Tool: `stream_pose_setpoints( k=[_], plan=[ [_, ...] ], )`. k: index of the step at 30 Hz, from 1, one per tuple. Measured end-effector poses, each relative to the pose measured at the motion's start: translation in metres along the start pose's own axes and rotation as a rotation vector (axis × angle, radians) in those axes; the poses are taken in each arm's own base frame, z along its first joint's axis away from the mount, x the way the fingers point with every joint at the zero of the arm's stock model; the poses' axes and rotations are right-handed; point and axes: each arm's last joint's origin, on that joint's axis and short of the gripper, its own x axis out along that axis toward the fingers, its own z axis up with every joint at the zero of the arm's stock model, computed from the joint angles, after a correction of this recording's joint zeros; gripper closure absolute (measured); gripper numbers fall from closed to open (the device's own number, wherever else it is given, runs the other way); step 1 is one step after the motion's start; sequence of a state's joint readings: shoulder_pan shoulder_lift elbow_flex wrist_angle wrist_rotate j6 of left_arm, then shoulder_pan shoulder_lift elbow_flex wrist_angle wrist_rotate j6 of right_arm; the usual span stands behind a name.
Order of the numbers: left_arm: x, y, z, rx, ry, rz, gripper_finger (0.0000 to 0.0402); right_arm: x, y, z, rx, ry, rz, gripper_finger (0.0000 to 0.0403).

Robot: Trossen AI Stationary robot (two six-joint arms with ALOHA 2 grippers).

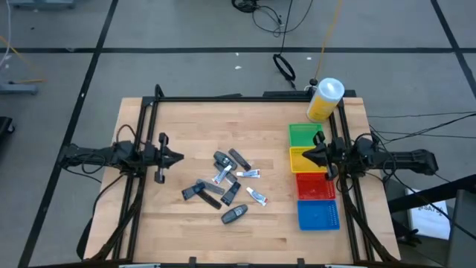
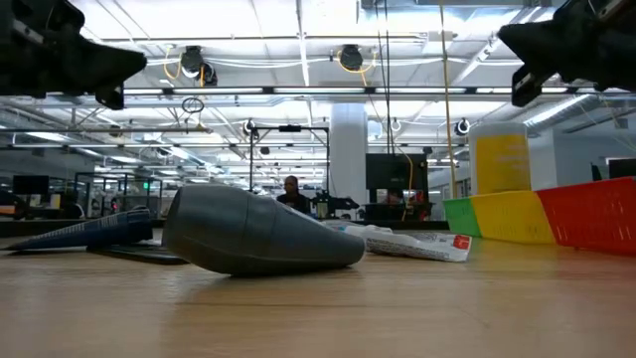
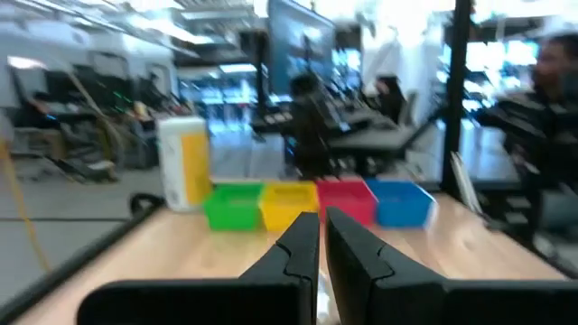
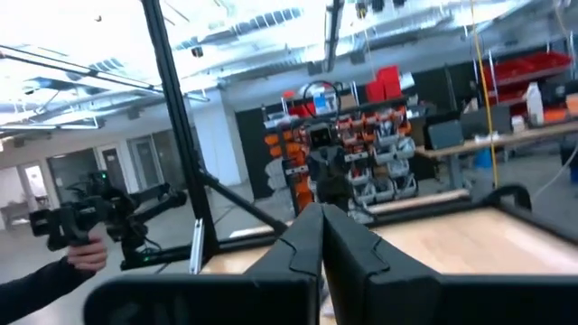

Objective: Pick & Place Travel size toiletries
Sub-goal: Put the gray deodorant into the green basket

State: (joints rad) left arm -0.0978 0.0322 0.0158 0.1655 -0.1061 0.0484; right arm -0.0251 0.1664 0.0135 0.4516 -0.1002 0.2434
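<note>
In the middle of the wooden table [image 1: 171,223] you've got the travel size toiletries [image 1: 227,184] sitting in a loose pile: dark grey oblong pieces mixed with small white-silver tubes with blue or red marks, some touching, a couple lying a bit apart toward the near edge. From the low view one dark grey piece [image 2: 253,234] lies on its side right up front, with a white tube [image 2: 412,243] just behind it.

Your left gripper [image 1: 178,157] hangs above the table on the left side, pointing in at the pile but well clear of it. Its fingers [image 3: 298,248] are pinched together with only a sliver of a gap, and there's nothing between them.

Your right gripper [image 1: 304,155] is over on the right, hovering at the yellow tray [image 1: 300,153], also clenched and empty; the wrist view shows its fingers [image 4: 307,236] pressed together.

The trays run in a row along the right side: green tray [image 1: 300,132], yellow, red tray [image 1: 314,187], blue tray [image 1: 316,215]. A big yellow bottle [image 1: 324,99] with a white cap stands just past the green one.

Off the table, a person's hand [image 4: 86,257] holds the end of a dark jointed robot arm.
</note>
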Motion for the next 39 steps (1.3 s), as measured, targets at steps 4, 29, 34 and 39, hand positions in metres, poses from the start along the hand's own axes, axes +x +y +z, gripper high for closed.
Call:
stream_pose_setpoints(
  k=[4, 29, 34, 39],
  plan=[
    [0.000, 0.002, 0.007, -0.008, -0.071, 0.048, 0.0376, 0.011, 0.002, -0.002, -0.040, -0.013, -0.021, 0.0403],
    [0.067, 0.004, 0.018, 0.068, 0.265, 0.353, 0.0376, 0.140, -0.013, -0.069, -0.223, 0.258, -0.217, 0.0339],
    [0.092, 0.003, 0.023, 0.088, 0.512, 0.400, 0.0373, 0.168, -0.026, -0.086, -0.216, 0.327, -0.257, 0.0292],
    [0.113, -0.001, 0.016, 0.099, 0.698, 0.343, 0.0327, 0.190, -0.040, -0.099, -0.175, 0.458, -0.315, 0.0230]
  ],
)
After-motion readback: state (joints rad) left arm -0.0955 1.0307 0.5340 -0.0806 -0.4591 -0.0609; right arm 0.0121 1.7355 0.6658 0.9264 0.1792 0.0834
